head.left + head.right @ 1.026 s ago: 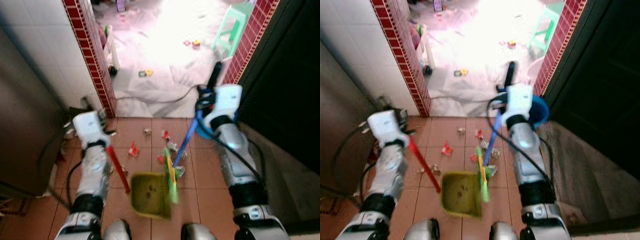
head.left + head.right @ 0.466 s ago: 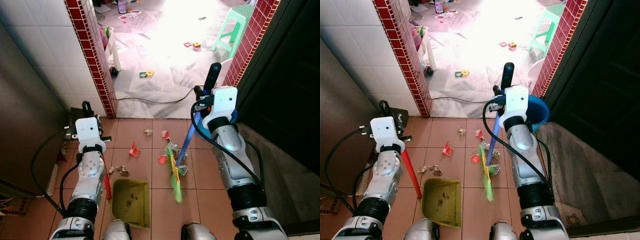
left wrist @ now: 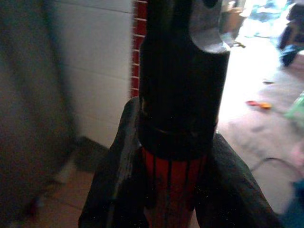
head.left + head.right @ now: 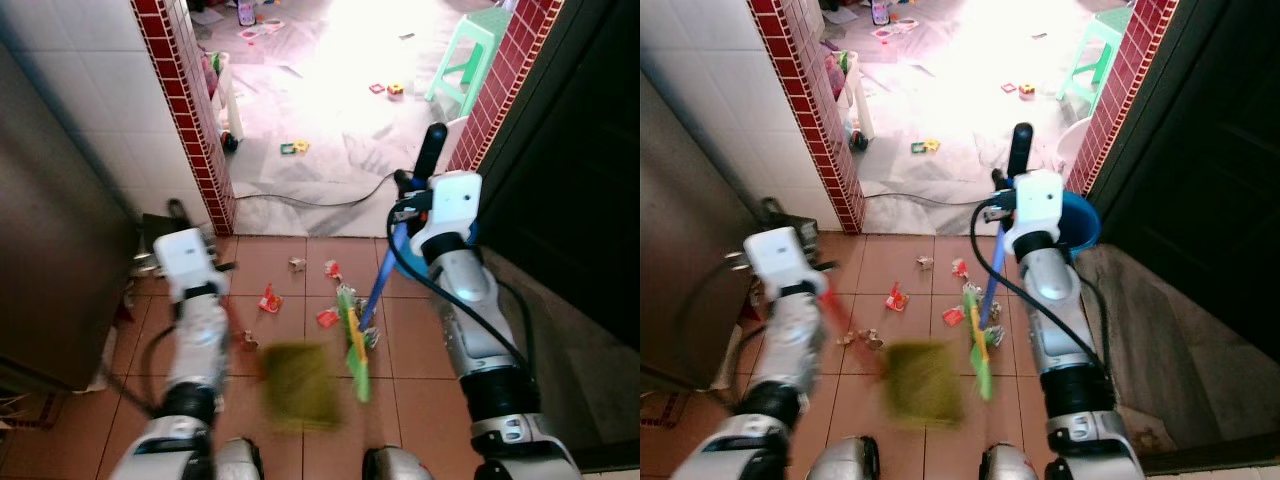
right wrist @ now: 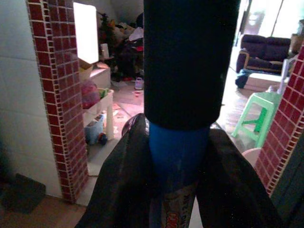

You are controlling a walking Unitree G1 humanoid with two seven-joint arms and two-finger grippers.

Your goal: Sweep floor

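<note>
Leftmost, the left gripper (image 3: 171,190) is clamped around the red handle (image 3: 172,183) of the yellow-green dustpan (image 4: 300,385), which appears blurred over the terracotta tile floor (image 4: 290,255) between the two arms. Just beside the dustpan's right edge sit the green bristles of the broom (image 4: 352,345), with scattered litter (image 4: 268,300) on the tiles near them. Further right, the right gripper (image 5: 176,175) is pinched on the broom's blue shaft (image 5: 176,152), below its black grip. Behind the right arm stands a blue bucket (image 4: 1080,222); a green stool (image 4: 468,55) stands in the bright room beyond.
</note>
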